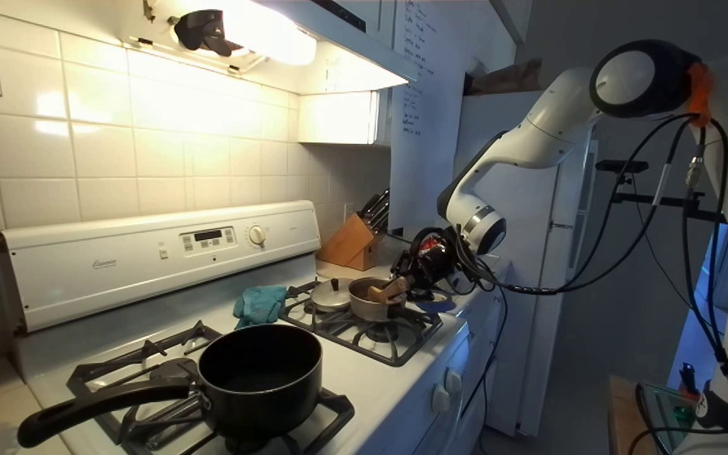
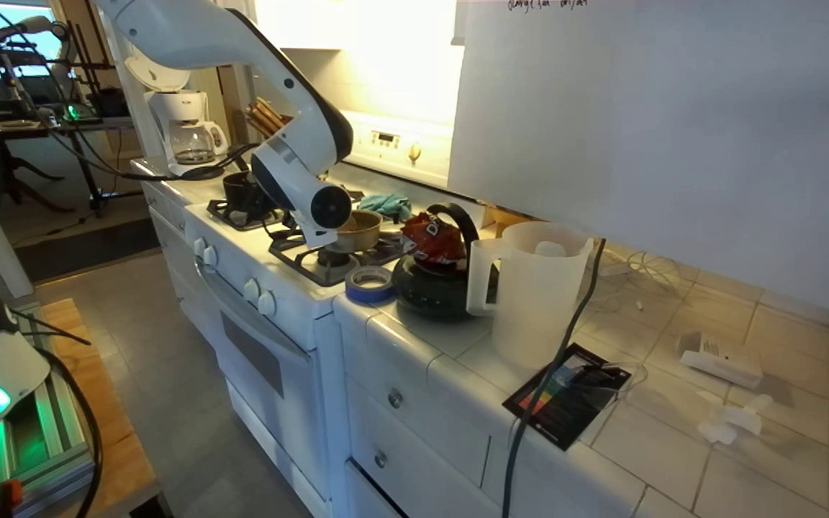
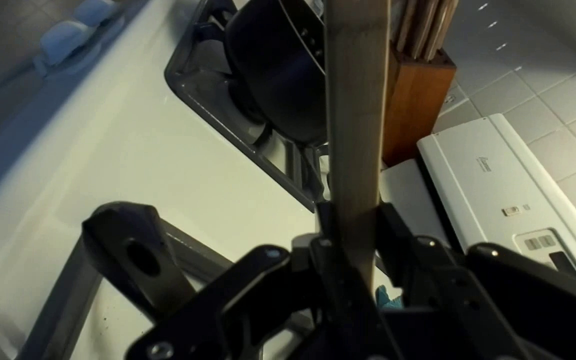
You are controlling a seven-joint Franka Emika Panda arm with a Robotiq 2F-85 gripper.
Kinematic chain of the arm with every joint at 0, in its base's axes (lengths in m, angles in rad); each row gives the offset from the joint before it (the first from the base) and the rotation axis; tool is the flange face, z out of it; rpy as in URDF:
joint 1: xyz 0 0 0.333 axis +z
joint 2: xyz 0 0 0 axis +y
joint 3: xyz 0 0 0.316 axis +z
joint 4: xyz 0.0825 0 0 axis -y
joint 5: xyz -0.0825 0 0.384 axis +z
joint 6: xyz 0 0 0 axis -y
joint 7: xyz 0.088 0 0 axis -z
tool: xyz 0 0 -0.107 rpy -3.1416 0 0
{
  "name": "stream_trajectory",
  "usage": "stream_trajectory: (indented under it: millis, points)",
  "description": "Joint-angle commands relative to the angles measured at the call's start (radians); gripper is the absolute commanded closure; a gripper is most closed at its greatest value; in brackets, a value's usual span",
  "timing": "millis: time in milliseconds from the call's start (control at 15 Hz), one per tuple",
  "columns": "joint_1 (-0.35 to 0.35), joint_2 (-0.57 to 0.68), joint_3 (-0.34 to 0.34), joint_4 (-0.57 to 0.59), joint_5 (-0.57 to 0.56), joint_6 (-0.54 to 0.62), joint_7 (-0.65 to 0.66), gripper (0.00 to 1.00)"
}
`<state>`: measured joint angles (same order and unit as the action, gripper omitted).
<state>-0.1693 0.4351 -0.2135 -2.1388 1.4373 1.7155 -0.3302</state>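
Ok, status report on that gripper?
Gripper clamped on wooden utensil. Utensil's end over or inside small pot, unclear which. Lid beside pot, apart from utensil.

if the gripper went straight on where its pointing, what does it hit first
Probably the black pot farther along. Depth is unclear, so this is a guess.

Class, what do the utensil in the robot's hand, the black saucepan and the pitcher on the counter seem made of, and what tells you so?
Utensil: wood, dull and seemingly unpainted; brown with faint lengthwise streaks.
Black saucepan: probably coated metal; smooth, dark body with a soft sheen.
Pitcher: likely plastic, matte; milky, translucent-looking walls, though frosted glass isn't ruled out.
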Motion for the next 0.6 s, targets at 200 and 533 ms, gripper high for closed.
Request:
stream_trajectory:
  millis: [200, 533]
  points:
    - [0.046, -0.057, 0.032, 0.045, -0.087, 0.090, -0.161, 0.94]
    - [0.131, -0.107, 0.086, 0.056, -0.213, 0.241, -0.171, 0.94]
